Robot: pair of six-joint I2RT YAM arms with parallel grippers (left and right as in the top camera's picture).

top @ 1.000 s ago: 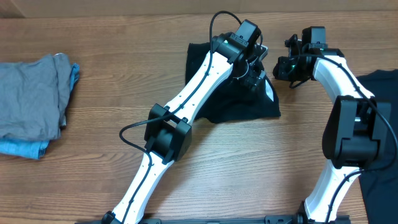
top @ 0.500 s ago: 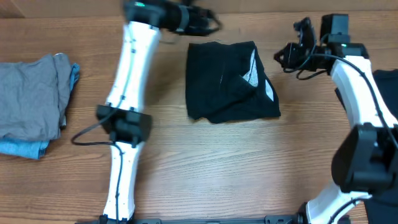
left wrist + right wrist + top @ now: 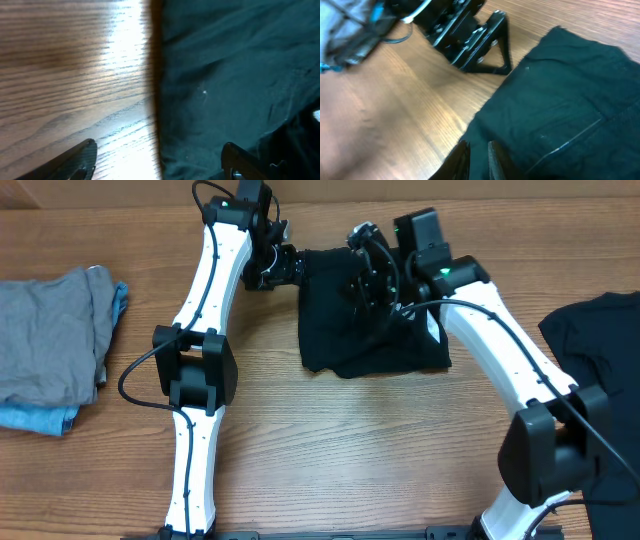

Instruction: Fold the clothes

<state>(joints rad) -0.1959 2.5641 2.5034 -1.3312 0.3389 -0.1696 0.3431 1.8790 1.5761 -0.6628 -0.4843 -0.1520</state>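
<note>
A folded black garment point(image 3: 345, 330) lies at the table's far middle, with a white print showing at its right side. My left gripper point(image 3: 287, 266) is open, and its fingers point(image 3: 157, 162) straddle the garment's left edge point(image 3: 225, 75), one over wood and one over cloth. My right gripper point(image 3: 366, 277) hovers over the garment's upper part. Its fingers point(image 3: 478, 159) are nearly together well above the cloth point(image 3: 560, 100), holding nothing that I can see. A second black garment point(image 3: 605, 370) lies spread at the table's right edge.
A grey garment point(image 3: 50, 330) lies on a light-blue one point(image 3: 40, 418) at the left edge. The left gripper's black body point(image 3: 465, 37) shows in the right wrist view, close to the garment's corner. Bare wood point(image 3: 350, 450) lies in front.
My left gripper has swung left from over the garment to its left edge. My right gripper has moved left from beside the garment to over its top.
</note>
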